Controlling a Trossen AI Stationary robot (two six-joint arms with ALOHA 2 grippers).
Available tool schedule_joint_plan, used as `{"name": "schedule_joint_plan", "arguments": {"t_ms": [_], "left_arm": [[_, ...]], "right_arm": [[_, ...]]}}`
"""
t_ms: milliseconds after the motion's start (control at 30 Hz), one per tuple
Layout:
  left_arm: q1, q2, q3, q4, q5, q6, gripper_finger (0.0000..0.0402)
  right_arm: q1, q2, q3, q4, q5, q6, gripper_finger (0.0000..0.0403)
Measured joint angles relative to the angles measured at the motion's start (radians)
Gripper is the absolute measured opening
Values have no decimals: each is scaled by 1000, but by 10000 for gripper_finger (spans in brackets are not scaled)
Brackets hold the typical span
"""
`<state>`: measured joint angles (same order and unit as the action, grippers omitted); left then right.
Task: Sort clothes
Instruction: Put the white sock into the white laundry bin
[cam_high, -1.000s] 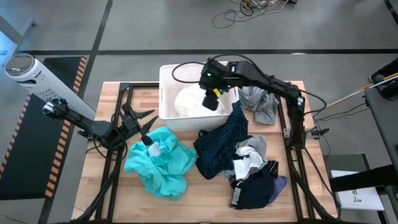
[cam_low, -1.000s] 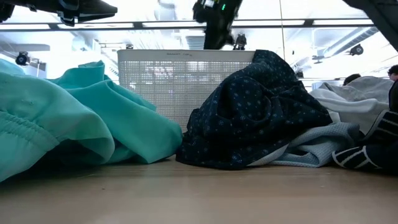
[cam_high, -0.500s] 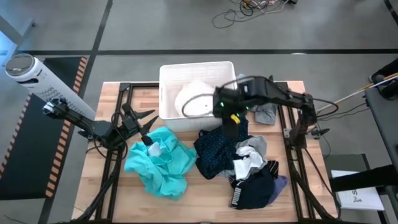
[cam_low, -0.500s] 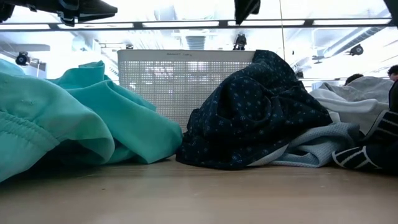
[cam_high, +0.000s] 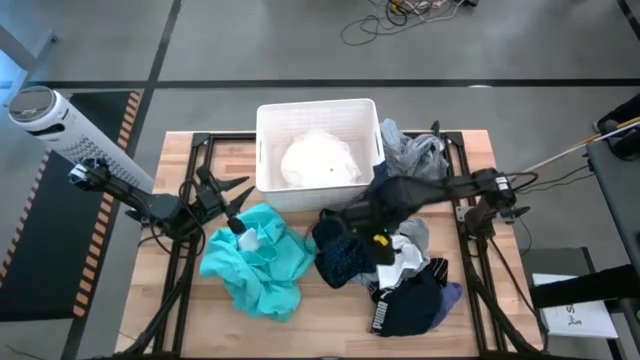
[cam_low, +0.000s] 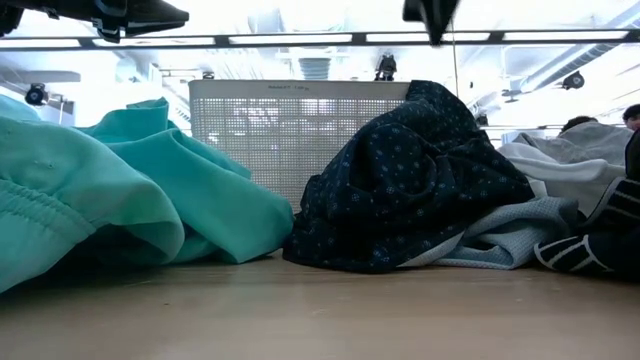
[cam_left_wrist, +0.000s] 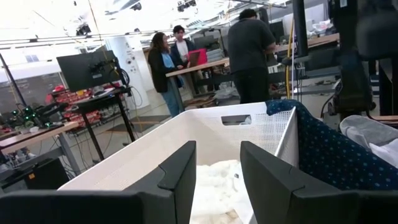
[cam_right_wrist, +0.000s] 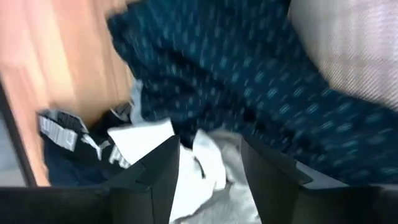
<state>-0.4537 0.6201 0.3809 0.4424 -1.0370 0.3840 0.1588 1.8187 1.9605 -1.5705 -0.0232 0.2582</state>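
My left gripper (cam_high: 238, 203) is open and empty at the table's left, above the far edge of the teal garment (cam_high: 255, 262); its wrist view (cam_left_wrist: 214, 174) looks into the white bin. My right gripper (cam_high: 362, 243) is open above the navy dotted garment (cam_high: 338, 255); its wrist view (cam_right_wrist: 208, 168) shows the white and grey pieces (cam_right_wrist: 205, 162) below it, and the gripper touches nothing. A white garment (cam_high: 318, 160) lies in the bin (cam_high: 266, 130). A grey garment (cam_high: 415, 155) lies right of the bin. The navy-black one with white lettering (cam_high: 405, 300) and a lavender piece (cam_high: 452, 293) lie near the front.
The white bin stands at the table's far middle. Black frame rails (cam_high: 190, 240) run along the table's left and right sides. In the low view the navy garment (cam_low: 420, 180) heaps up in front of the bin (cam_low: 290, 130). People stand in the room beyond, in the left wrist view (cam_left_wrist: 249, 50).
My right gripper has gone from above the white garment in the bin toward the table's near edge and somewhat right, and now stands over the navy dotted garment and the pile. The clothes have kept their places.
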Motion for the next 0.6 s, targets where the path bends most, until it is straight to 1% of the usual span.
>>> {"name": "schedule_joint_plan", "arguments": {"t_ms": [200,433,600], "left_arm": [[0,0,0,0,0,0,114],[0,0,0,0,0,0,114],[0,0,0,0,0,0,114]], "right_arm": [[34,0,-168,9,-5,4,181],[39,0,-347,27,-14,-103,188],[38,0,-425,107,-12,-149,189]]}}
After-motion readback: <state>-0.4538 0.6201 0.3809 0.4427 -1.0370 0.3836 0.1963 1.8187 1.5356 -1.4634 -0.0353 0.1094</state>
